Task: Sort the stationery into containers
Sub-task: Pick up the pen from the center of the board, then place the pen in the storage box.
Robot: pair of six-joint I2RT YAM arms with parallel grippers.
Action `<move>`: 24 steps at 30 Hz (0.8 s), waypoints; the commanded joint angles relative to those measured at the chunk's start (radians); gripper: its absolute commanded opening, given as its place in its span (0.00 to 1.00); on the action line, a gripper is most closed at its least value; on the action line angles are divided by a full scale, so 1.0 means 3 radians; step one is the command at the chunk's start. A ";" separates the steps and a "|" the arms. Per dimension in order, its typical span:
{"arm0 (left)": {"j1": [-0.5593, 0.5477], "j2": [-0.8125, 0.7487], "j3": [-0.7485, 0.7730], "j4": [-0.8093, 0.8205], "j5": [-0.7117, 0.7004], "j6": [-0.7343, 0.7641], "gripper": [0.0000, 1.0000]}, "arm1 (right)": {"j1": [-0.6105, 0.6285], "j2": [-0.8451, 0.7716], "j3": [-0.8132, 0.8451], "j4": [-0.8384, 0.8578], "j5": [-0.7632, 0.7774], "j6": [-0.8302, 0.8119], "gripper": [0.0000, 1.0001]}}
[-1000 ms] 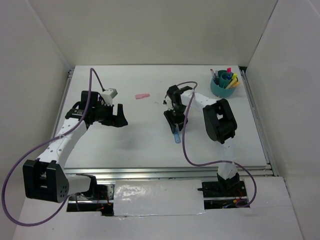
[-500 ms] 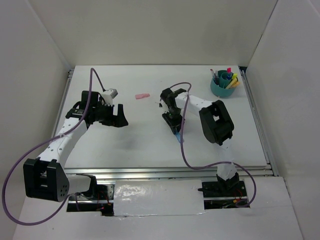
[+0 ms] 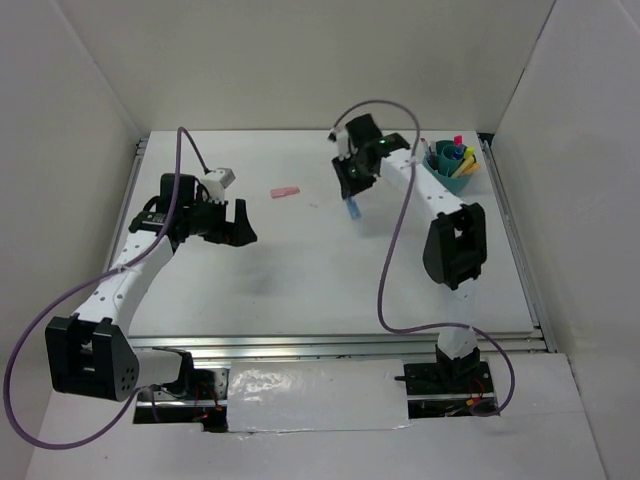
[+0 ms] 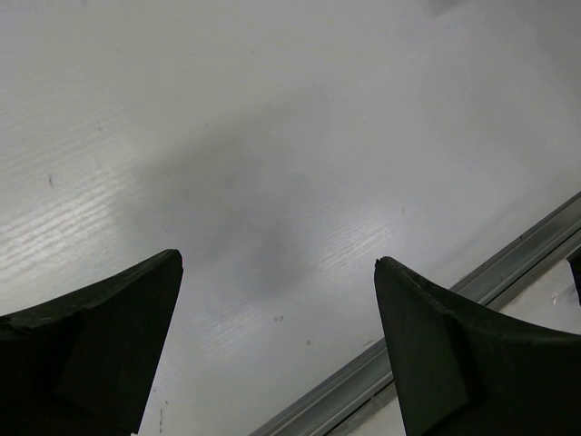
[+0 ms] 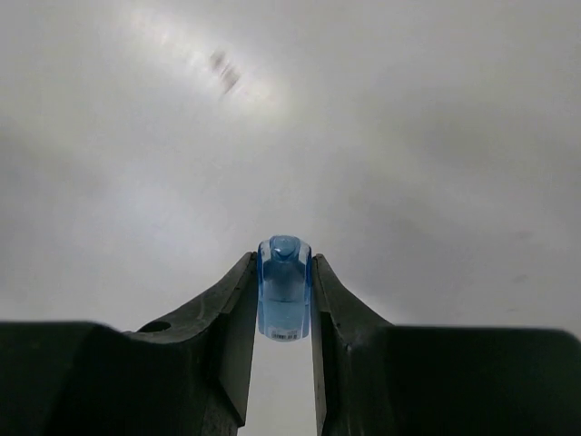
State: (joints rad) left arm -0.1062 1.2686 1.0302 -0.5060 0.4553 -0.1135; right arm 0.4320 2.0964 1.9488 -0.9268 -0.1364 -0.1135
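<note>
My right gripper (image 3: 352, 195) (image 5: 284, 272) is shut on a small blue marker (image 5: 284, 291), lifted above the middle back of the table; the marker (image 3: 354, 208) hangs down from the jaws. The teal organiser cup (image 3: 444, 178) stands at the back right and holds several pens and highlighters in pink, yellow and blue. A flat pink eraser (image 3: 285, 191) lies on the table left of the right gripper. My left gripper (image 3: 238, 228) (image 4: 278, 272) hovers open over bare table at the left, with nothing between its fingers.
White walls close in the table on the left, back and right. A metal rail (image 3: 340, 342) runs along the near edge, and the same rail (image 4: 427, 322) shows in the left wrist view. Purple cables loop over both arms.
The right gripper closed on the blue marker, lifted it off the table and carried it straight back. The left arm stayed put.
</note>
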 commanded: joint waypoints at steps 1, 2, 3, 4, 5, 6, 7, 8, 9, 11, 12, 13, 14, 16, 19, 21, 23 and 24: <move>0.0017 0.0077 0.0212 0.0219 0.0154 -0.0072 0.99 | -0.0335 -0.0656 -0.0015 0.0959 0.0351 -0.0001 0.00; 0.0022 0.0092 0.0222 0.0245 0.0165 -0.0092 0.99 | -0.0401 -0.0744 -0.0134 0.1230 0.0408 0.0025 0.00; 0.0022 0.0127 0.0242 0.0280 0.0175 -0.0112 0.99 | -0.0539 -0.0831 -0.0262 0.1775 0.0444 0.0036 0.00; 0.0017 0.0153 0.0253 0.0357 0.0195 -0.0133 0.99 | -0.0601 -0.0943 -0.0491 0.2038 0.0616 0.0041 0.00; 0.0022 0.0169 0.0263 0.0383 0.0216 -0.0184 0.99 | -0.0667 -0.0964 -0.0574 0.2274 0.0669 0.0041 0.00; 0.0022 0.0209 0.0288 0.0413 0.0231 -0.0204 0.99 | -0.0789 -0.0965 -0.0646 0.2656 0.0720 0.0046 0.00; 0.0017 0.0220 0.0294 0.0439 0.0251 -0.0225 0.99 | -0.0856 -0.0924 -0.0677 0.2807 0.0766 0.0066 0.00; 0.0022 0.0235 0.0304 0.0495 0.0272 -0.0255 0.99 | -0.0918 -0.0873 -0.0652 0.2975 0.0827 0.0092 0.00; 0.0017 0.0235 0.0299 0.0516 0.0277 -0.0256 0.99 | -0.1055 -0.0822 -0.0591 0.3017 0.0848 0.0143 0.00; 0.0022 0.0215 0.0268 0.0587 0.0297 -0.0261 0.99 | -0.1189 -0.0633 -0.0402 0.3074 0.0838 0.0209 0.00; 0.0017 0.0210 0.0253 0.0613 0.0277 -0.0261 0.99 | -0.1316 -0.0571 -0.0340 0.3074 0.0798 0.0270 0.00; 0.0017 0.0205 0.0238 0.0638 0.0277 -0.0256 0.99 | -0.1373 -0.0520 -0.0259 0.3201 0.0747 0.0296 0.00; 0.0017 0.0189 0.0217 0.0664 0.0282 -0.0261 0.99 | -0.1414 -0.0429 -0.0243 0.3303 0.0680 0.0317 0.00; 0.0017 0.0204 0.0207 0.0669 0.0282 -0.0256 0.99 | -0.1556 -0.0341 -0.0202 0.3411 0.0537 0.0302 0.00; 0.0022 0.0250 0.0237 0.0628 0.0277 -0.0240 0.99 | -0.1634 -0.0178 -0.0115 0.3554 0.0572 0.0307 0.00; 0.0022 0.0266 0.0248 0.0623 0.0267 -0.0225 0.99 | -0.1665 -0.0065 -0.0048 0.3575 0.0587 0.0327 0.00; 0.0017 0.0286 0.0253 0.0628 0.0262 -0.0230 0.99 | -0.1696 0.0001 -0.0017 0.3611 0.0603 0.0312 0.00; 0.0017 0.0281 0.0253 0.0638 0.0267 -0.0230 0.99 | -0.1706 0.0042 -0.0022 0.3626 0.0608 0.0302 0.00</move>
State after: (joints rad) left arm -0.1062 1.3415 1.0794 -0.3534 0.5083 -0.1692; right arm -0.0811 2.1029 1.8748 0.0441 0.0460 -0.0307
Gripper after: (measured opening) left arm 0.993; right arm 0.317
